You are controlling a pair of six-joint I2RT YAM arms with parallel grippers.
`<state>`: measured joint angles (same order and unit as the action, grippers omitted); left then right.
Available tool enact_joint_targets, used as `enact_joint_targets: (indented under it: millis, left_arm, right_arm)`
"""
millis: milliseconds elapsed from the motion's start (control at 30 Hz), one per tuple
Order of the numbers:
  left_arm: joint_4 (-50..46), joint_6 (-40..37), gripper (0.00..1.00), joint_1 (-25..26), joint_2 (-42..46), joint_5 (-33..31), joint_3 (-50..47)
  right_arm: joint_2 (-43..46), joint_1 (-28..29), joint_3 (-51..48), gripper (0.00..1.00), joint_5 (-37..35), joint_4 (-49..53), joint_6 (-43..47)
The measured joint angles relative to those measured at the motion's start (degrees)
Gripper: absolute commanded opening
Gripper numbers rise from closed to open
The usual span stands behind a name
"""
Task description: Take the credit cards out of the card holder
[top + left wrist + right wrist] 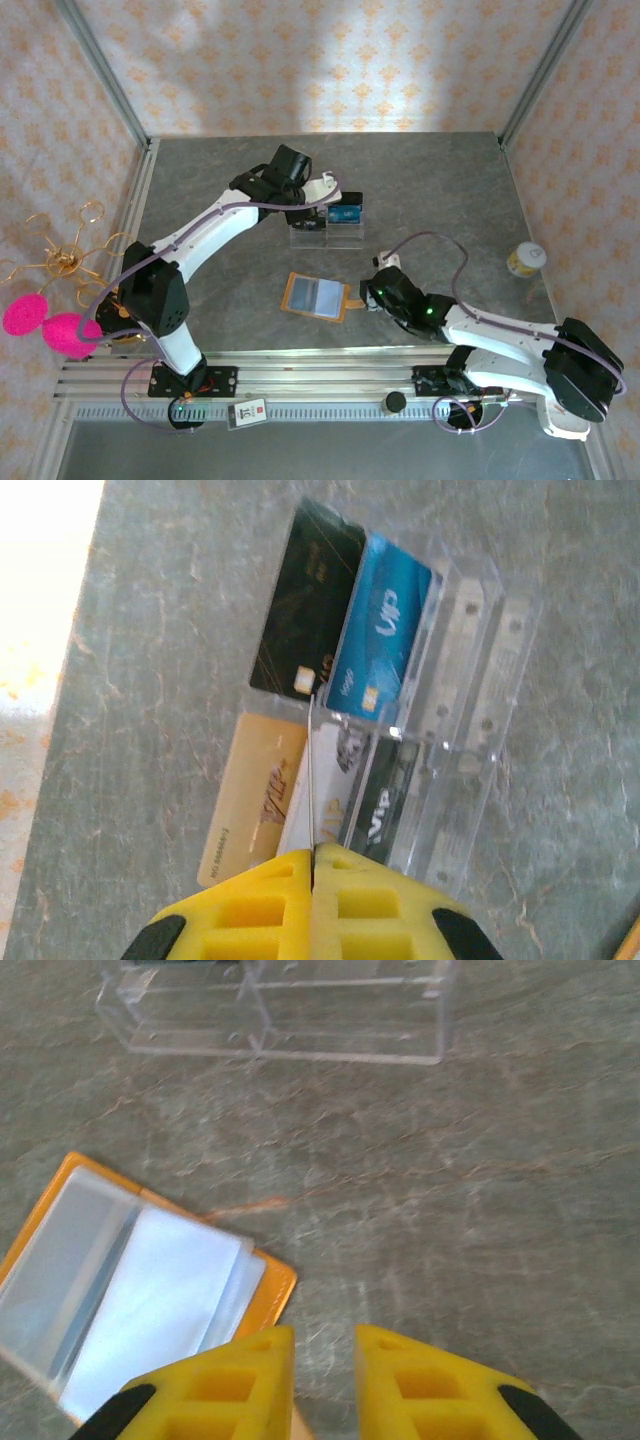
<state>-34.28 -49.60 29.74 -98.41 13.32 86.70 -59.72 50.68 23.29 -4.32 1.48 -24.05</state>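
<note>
A grey stone-patterned table [440,190] held two white robot arms, both reaching toward a clear plastic stand [327,236] near its middle. The left arm stretched over the stand, with its gripper [312,858] directly above the tiers. Its yellow fingers were pressed together on a thin card [311,770], seen edge-on and pointing down at the stand's slots. The right gripper [325,1345] hung low in front of the stand, near it but not touching. Its fingers were slightly apart, with bare table showing between the tips.

The wallet [130,1280], orange leather, lay open and flat in front of the stand, just beside the right gripper on the left arm's side. Its clear sleeves faced up. Glare made it impossible to tell whether any cards remained inside.

A black card [305,600] and a blue card [385,630] stood side by side in the stand. A dark card [385,805] sat in another tier. A gold card [255,795] lay at the stand's edge; whether it was in a tier or on the table could not be told. A small jar [525,258] stood well to the right of the stand.

The likely risks were these. Pinched only at its end, the thin card could twist or slip. If it met a slot wall off-line, it could push the light stand, toppling the cards already propped there. Nothing pinned the wallet, so a brush from the right gripper could slide it.
</note>
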Motion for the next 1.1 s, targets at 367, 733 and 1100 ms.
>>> enact_joint_targets:
  millis: [367,733,1100]
  left_arm:
    - [-2.01,-4.52,0.0,-1.77,-1.99,2.1,-2.05]
    - [-1.99,-4.98,0.0,-1.77,-3.23,2.8,-2.34]
    - [-1.95,-5.73,0.0,-1.73,-7.63,2.73,-2.32]
  right_arm:
    - [-6.32,-5.75,6.03,0.2,0.04,2.84,0.28]
    - [-7.39,-7.04,6.36,0.2,0.24,3.3,0.76]
    - [-6.86,-8.04,6.36,0.2,0.26,3.72,0.98]
